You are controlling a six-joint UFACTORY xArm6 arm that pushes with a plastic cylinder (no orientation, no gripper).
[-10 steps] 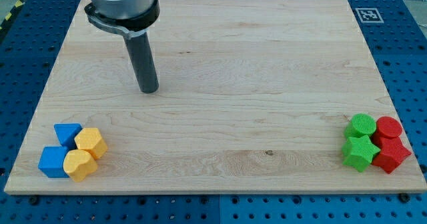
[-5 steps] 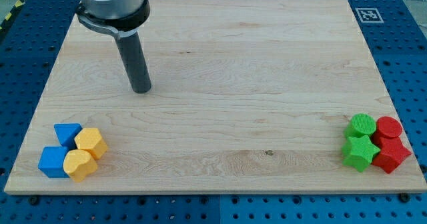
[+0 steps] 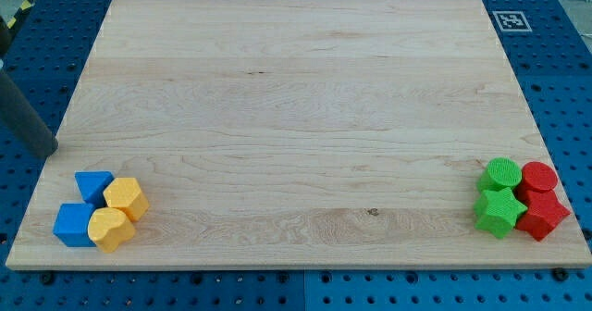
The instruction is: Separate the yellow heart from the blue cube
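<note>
So at this point we were basically lining up, nothing had been pushed yet. Our tip [image 3: 51, 151] sat way out at the left edge of the board [image 3: 296, 89], just off the wood, a bit farther back than the little cluster in the near left corner. No claw on this rig, just the bare rod, so there's nothing to call wide or narrow. The yellow heart [image 3: 110, 230] was at the near side of that cluster, jammed right up against the blue cube [image 3: 71, 225] on its left, with the yellow hexagon [image 3: 126, 198] touching it from behind and the blue triangle [image 3: 93, 185] behind the cube. Over in the near right corner the green and red blocks [image 3: 518, 198] were well out of the way. Our guess was the next move needed the tip brought down into the seam between heart and cube, then a shove to the right, without dragging the cube along.
</note>
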